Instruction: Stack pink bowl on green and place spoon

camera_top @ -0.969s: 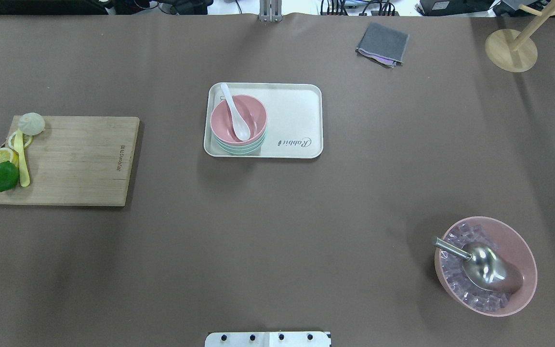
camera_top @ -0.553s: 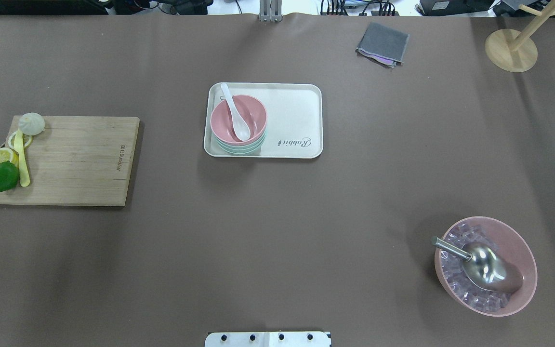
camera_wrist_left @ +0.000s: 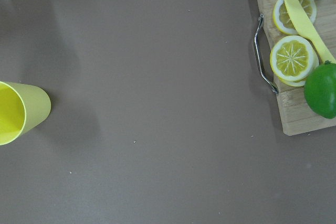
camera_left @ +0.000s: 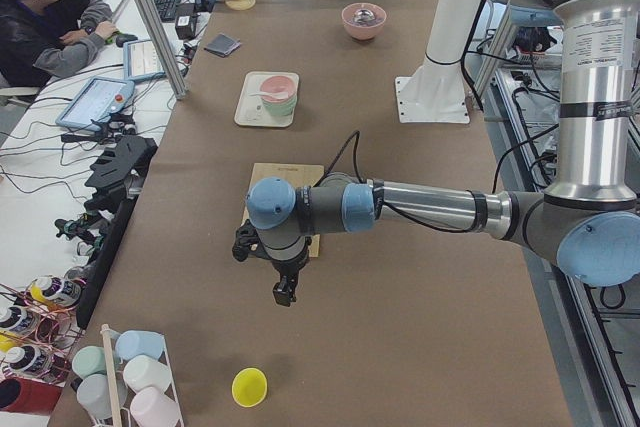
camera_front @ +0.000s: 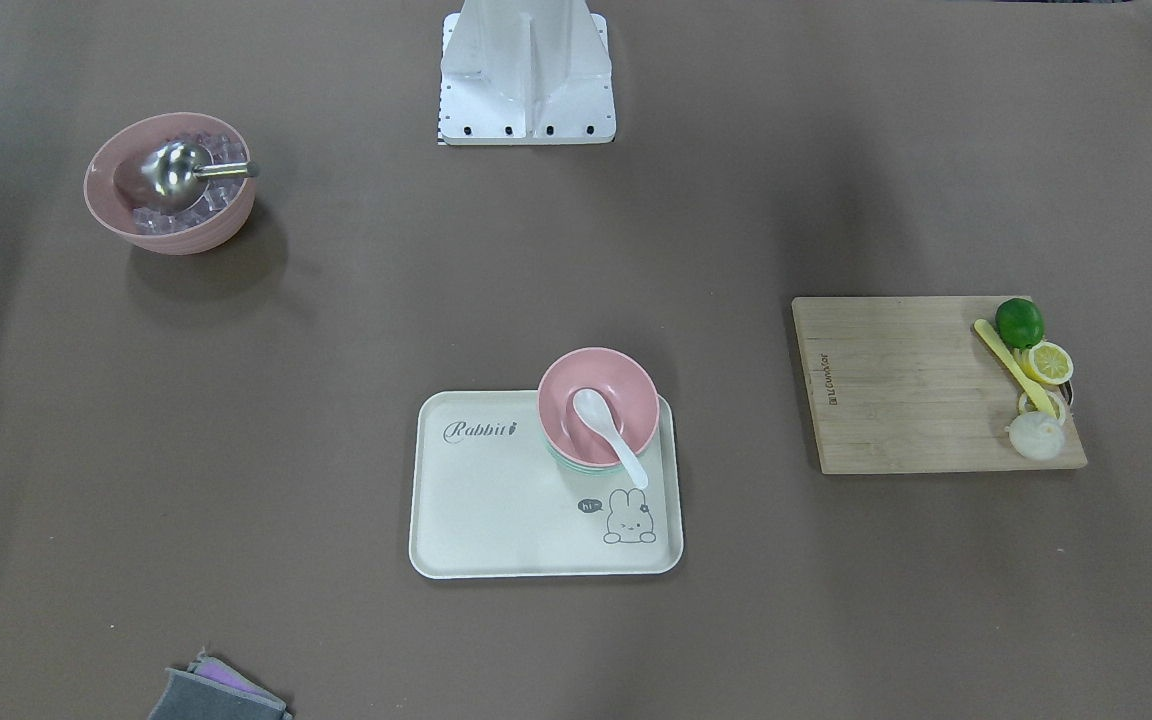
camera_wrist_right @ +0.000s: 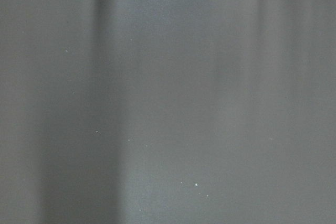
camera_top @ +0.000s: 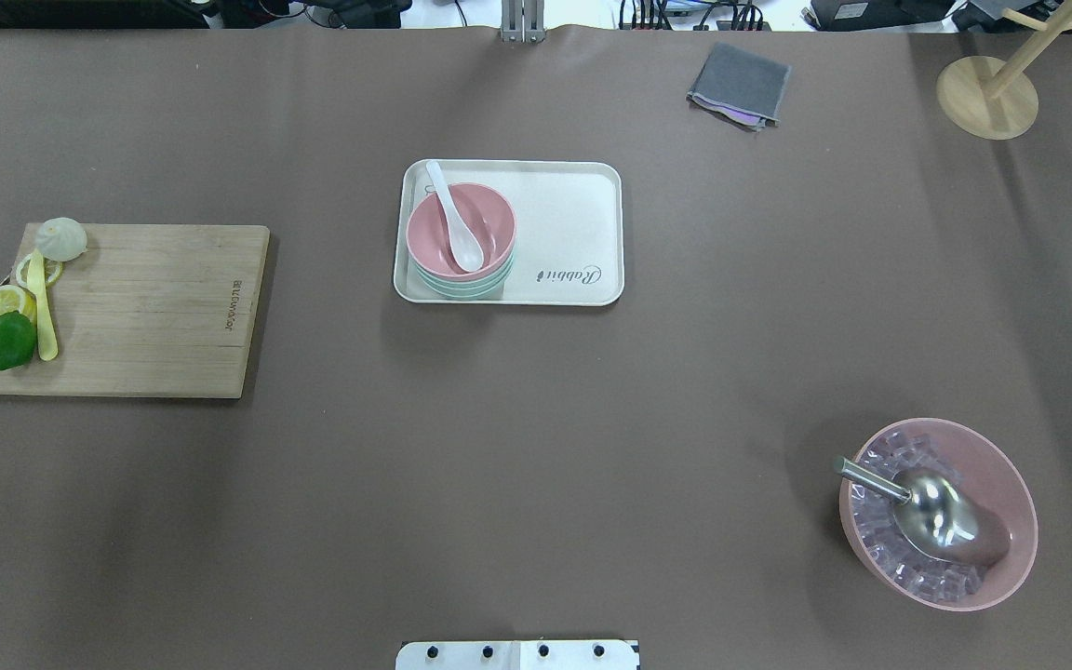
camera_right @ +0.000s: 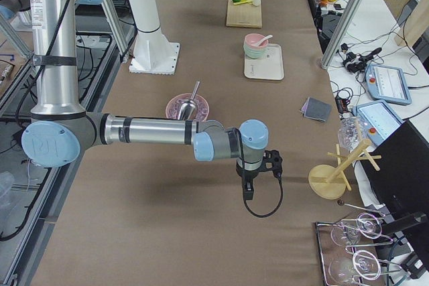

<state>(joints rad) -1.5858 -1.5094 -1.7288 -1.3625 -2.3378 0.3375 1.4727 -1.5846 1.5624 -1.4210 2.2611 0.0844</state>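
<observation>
The pink bowl [camera_top: 489,216] sits nested on the green bowl [camera_top: 462,289] at the left end of a cream tray [camera_top: 573,223]. A white spoon [camera_top: 454,221] lies in the pink bowl, its handle over the far-left rim. The stack also shows in the front-facing view [camera_front: 631,392]. Both arms are off to the table's ends. The left gripper [camera_left: 283,293] hangs over bare table beyond the cutting board. The right gripper [camera_right: 247,192] hangs over bare table near the wooden stand. I cannot tell whether either is open or shut.
A wooden cutting board [camera_top: 145,307] with a lime [camera_top: 8,341], lemon slices, a yellow knife and a bun lies at the left. A large pink bowl [camera_top: 1006,475] of ice with a metal scoop stands front right. A grey cloth [camera_top: 739,84] and a wooden stand [camera_top: 987,93] are at the back right. A yellow cup [camera_wrist_left: 16,114] stands at the far left.
</observation>
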